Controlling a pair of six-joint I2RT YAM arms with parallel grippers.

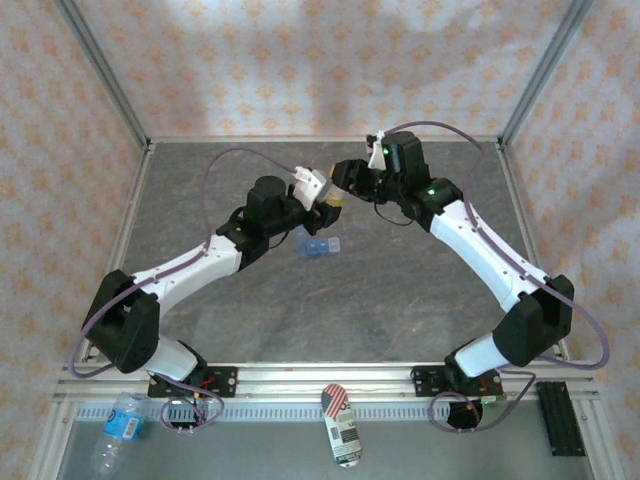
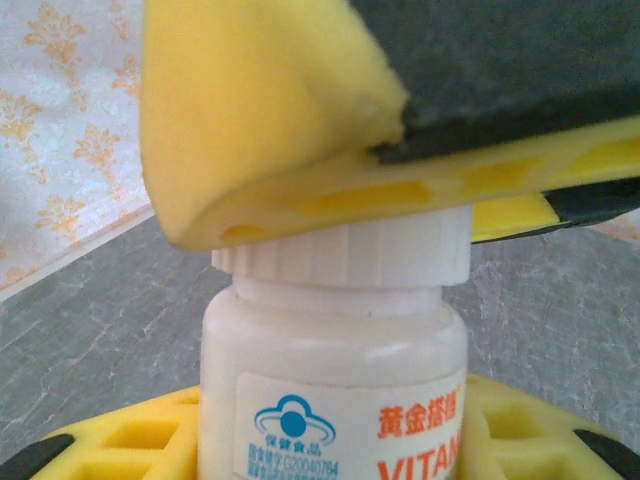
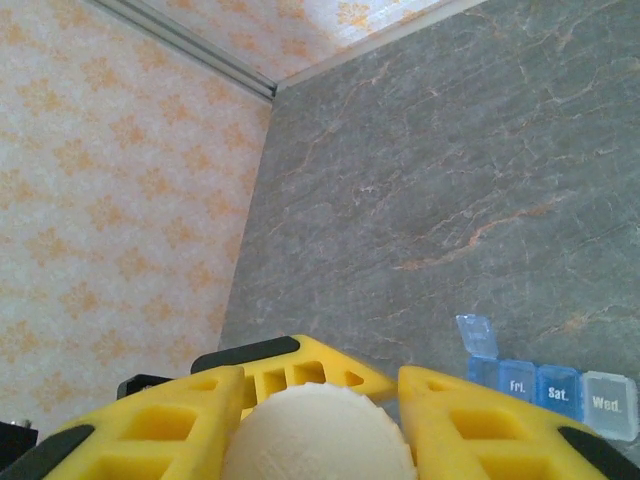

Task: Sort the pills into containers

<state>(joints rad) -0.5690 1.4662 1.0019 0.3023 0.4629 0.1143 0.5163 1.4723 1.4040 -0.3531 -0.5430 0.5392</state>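
The right hand (image 3: 318, 425) is closed upon the ribbed white cap (image 3: 312, 445) of a small white bottle (image 2: 330, 370), and the cap is pressed from either side by its yellow fingers (image 3: 480, 435). The bottle's body is clamped in the left hand (image 1: 322, 198), whose jaws are held apart by the bottle's width. Both hands are met over the far middle of the grey worktop (image 1: 400, 300). The blue pill organiser (image 1: 318, 246) is laid on the worktop just on the near side of the hands, touched by neither. Its end lid (image 3: 478, 335) is raised, while the compartments marked Fri., Sat. and Wed. are shut. Whether pills lie inside cannot be told.
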